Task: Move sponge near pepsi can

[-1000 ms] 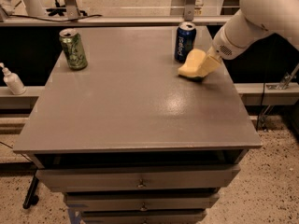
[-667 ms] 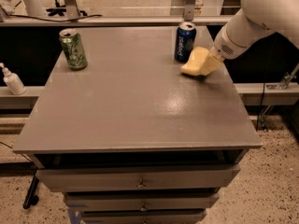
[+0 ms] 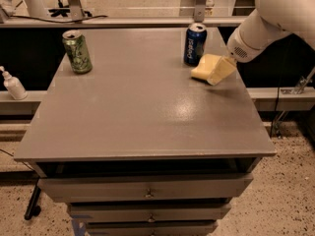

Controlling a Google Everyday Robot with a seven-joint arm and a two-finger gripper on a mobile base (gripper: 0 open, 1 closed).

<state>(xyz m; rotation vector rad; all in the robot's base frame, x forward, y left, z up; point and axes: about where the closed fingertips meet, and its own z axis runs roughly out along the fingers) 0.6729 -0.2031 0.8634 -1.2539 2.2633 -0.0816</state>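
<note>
While the arm (image 3: 268, 21) comes in from the upper right, across the table's right edge, its white forearm slopes down and left to the gripper (image 3: 222, 70). The gripper sits low over the table (image 3: 147, 107) near the back right corner. It points down-left, toward the can side.

The sponge (image 3: 202, 70) is right at the gripper tip, and both are pale yellow, so they blend into one mass. I can't tell whether the gripper is clamped on it or released. The sponge's left end looks down on the tabletop, or nearly so.

The pepsi can (image 3: 195, 44) stands upright near the back edge, just left of and behind the sponge. They are very close, and I can't tell whether there is a gap or contact.

The green can (image 3: 77, 51) stands upright near the back left corner, well apart from both.

Edges: the sponge is near the right edge, with a strip of grey top between them. Open grey top runs from the sponge forward to the front edge and left across the middle to the left edge.

Off the table there is a white pump bottle (image 3: 12, 85) on a ledge past the left edge, and drawers (image 3: 147, 188) under the front edge.
</note>
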